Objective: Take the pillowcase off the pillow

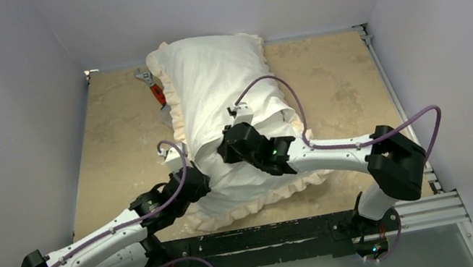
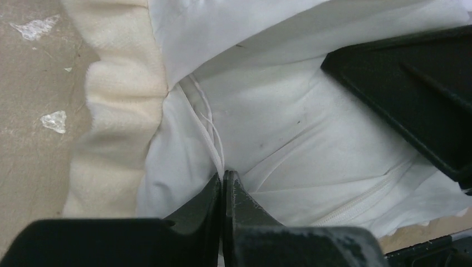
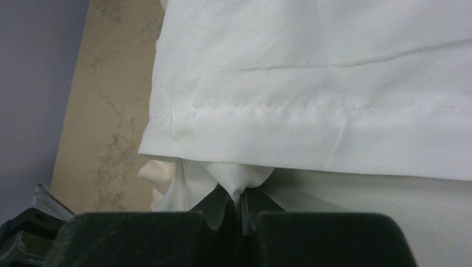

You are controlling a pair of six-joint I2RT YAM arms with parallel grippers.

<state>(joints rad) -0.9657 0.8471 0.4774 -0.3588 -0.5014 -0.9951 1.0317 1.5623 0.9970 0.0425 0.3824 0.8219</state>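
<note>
The pillowcase [image 1: 209, 79], white side up with a cream frill [image 1: 233, 211], lies down the middle of the table with the pillow inside it. My left gripper [image 1: 201, 176] is at its near left edge. In the left wrist view the left gripper [image 2: 224, 175] is shut on a thin white seam edge of the pillowcase [image 2: 178, 33] beside the frill [image 2: 119, 111]; the speckled pillow [image 2: 289, 133] shows inside. My right gripper [image 1: 232, 145] rests on top. In the right wrist view it [image 3: 239, 194] is shut on a pinch of the pillow [image 3: 234, 175] under the pillowcase hem [image 3: 311, 128].
An orange-handled tool [image 1: 152, 86] lies against the pillowcase's back left side. The beige table [image 1: 343, 85] is closed in by grey walls on the left, back and right. The right arm's black body [image 2: 412, 83] hangs close over the fabric.
</note>
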